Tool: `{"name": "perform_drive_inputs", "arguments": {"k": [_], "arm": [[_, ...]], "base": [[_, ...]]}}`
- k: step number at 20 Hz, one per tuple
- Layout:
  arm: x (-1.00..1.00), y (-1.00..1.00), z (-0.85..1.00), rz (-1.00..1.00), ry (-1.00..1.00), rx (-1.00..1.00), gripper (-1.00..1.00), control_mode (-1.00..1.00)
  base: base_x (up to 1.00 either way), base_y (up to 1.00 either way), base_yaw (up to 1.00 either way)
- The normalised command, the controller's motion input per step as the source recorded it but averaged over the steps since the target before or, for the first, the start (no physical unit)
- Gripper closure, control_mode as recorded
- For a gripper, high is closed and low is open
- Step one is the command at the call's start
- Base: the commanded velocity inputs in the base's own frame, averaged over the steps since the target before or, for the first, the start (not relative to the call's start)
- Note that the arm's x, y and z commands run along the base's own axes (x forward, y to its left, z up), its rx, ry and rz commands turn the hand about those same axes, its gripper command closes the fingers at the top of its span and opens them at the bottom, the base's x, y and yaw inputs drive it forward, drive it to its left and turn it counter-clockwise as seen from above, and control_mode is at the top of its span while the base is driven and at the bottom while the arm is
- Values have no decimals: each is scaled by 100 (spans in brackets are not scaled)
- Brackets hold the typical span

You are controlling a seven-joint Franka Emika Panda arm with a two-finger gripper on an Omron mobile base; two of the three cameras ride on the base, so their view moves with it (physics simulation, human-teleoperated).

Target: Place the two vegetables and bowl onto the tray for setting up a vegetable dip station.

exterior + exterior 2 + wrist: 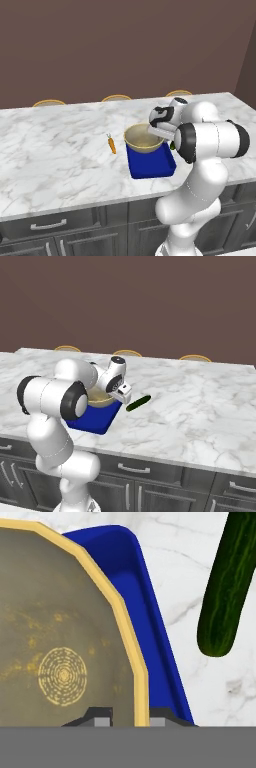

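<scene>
1. Marble counter (60, 155), white with grey veins, runs across the left base view over dark cabinet drawers (50, 225), with a brown wall behind. A deep blue tray (152, 167) lies near the front edge, and the tan bowl (142, 140) sits on its far end. The gripper (161, 131) is at the bowl's right rim. A small orange carrot (112, 144) lies on the marble just left of the bowl, apart from the tray. Three tan-rimmed discs (116, 98) show along the counter's far edge.

2. From the right base view, the arm covers much of the bowl (100, 398) and tray (95, 418). The dark green cucumber (138, 403) lies on the counter just right of the tray, off it.

3. Close up in the hand view, the two fingertips (101, 718) stand on either side of the bowl's yellow rim (131, 652), one inside and one outside, open around it. The tray's blue wall (157, 647) runs beside the rim, and the cucumber (227, 587) rests on marble beyond.
</scene>
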Motion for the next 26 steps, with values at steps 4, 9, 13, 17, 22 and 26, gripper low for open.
{"name": "perform_drive_inputs", "arguments": {"k": [4, 9, 13, 17, 22, 26], "arm": [[0, 0, 0, 0, 0, 0, -100, -100], [0, 0, 0, 0, 0, 0, -100, -100], [3, 0, 1, 0, 0, 0, -100, -100], [0, 0, 3, 1, 0, 0, -100, -100], [9, -15, 33, 3, 0, 0, -100, -100], [1, -24, 38, 1, 0, 0, -100, -100]], "base": [[0, 0, 0], [0, 0, 0], [0, 0, 0], [0, 0, 0], [0, 0, 0], [0, 0, 0]]}}
